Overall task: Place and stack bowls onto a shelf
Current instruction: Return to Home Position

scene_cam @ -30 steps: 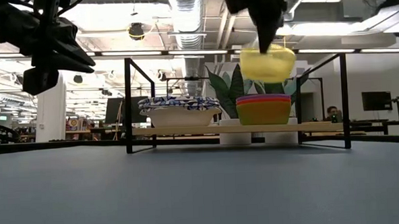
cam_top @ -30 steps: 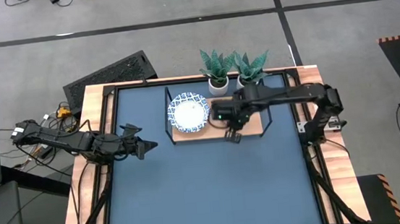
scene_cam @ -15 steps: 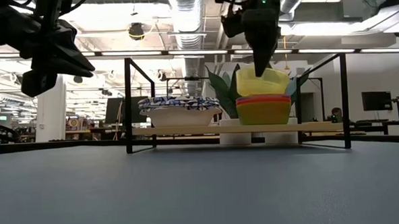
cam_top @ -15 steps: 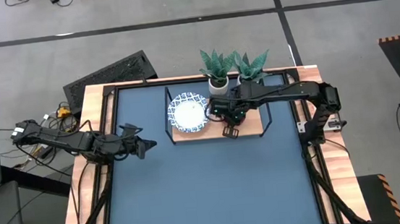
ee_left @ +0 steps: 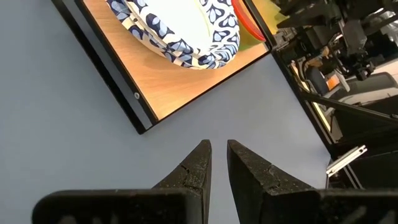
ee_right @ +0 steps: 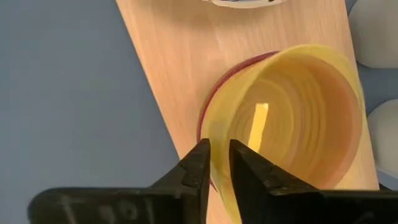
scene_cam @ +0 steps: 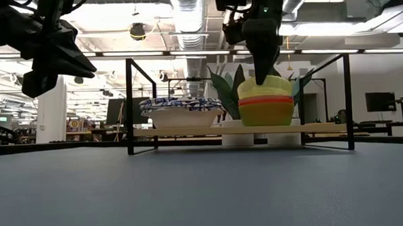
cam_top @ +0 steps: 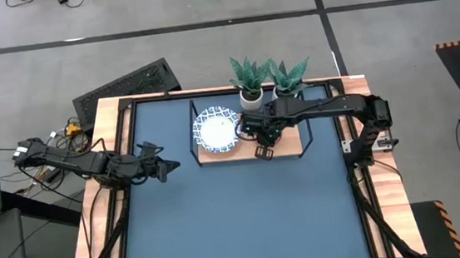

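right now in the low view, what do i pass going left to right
dark left gripper → stack of white blue-rimmed bowls → yellow plastic bowl atop the coloured stack → black wire shelf's right post

Left arm lies stretched from the table's 9 o'clock edge toward 3 o'clock, its left hand (cam_top: 167,168) held above the table, empty, fingers (ee_left: 193,171) parted by only a narrow slit. Right arm reaches from the 3 o'clock edge toward 9 o'clock, wrist bent downward near 12 o'clock. The right hand (cam_top: 263,150) has its fingers (ee_right: 198,163) drawn close on the rim of the yellow bowl (ee_right: 298,118).
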You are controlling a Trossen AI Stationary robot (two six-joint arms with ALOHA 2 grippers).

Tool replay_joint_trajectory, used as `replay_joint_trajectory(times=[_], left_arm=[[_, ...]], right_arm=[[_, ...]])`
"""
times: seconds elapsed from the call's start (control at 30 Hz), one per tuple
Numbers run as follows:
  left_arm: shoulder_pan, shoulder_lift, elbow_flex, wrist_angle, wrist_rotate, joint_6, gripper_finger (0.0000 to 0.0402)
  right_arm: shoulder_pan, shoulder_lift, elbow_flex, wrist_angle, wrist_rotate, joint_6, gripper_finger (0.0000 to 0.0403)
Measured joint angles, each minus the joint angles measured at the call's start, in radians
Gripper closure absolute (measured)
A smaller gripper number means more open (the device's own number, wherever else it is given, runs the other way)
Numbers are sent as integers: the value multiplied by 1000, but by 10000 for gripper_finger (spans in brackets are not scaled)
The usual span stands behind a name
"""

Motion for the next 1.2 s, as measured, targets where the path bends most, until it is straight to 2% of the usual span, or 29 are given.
replay_joint_trajectory(times=[0.23, 0.53, 0.67, 0.77, 0.9, 1.0, 1.1, 1.13, 1.2], left_arm=[[0, 0, 0, 0, -13, -19, 365], [0, 0, 0, 2, -49, -29, 365], [0, 0, 0, 5, 1, -40, 365], [0, 0, 0, 4, 76, -106, 365], [0, 0, 0, -1, 152, -168, 365], [0, 0, 0, 0, 159, -157, 365], [2, 0, 0, 23, 89, -210, 365], [2, 0, 0, 49, 52, -199, 365], [3, -1, 0, 121, 23, -84, 365]], right_arm=[[1, -9, 15, 4, -2, 16, 275], [45, -97, 216, 10, 2, 89, 258], [97, -162, 299, -19, -6, 90, 261], [141, -210, 330, -49, -11, 75, 261], [198, -281, 341, -88, -19, 184, 261], [241, -324, 341, -87, 31, 180, 261], [288, -360, 339, -104, 148, 177, 261], [306, -376, 334, -100, 191, 177, 261], [345, -416, 324, -86, 268, 183, 261]])
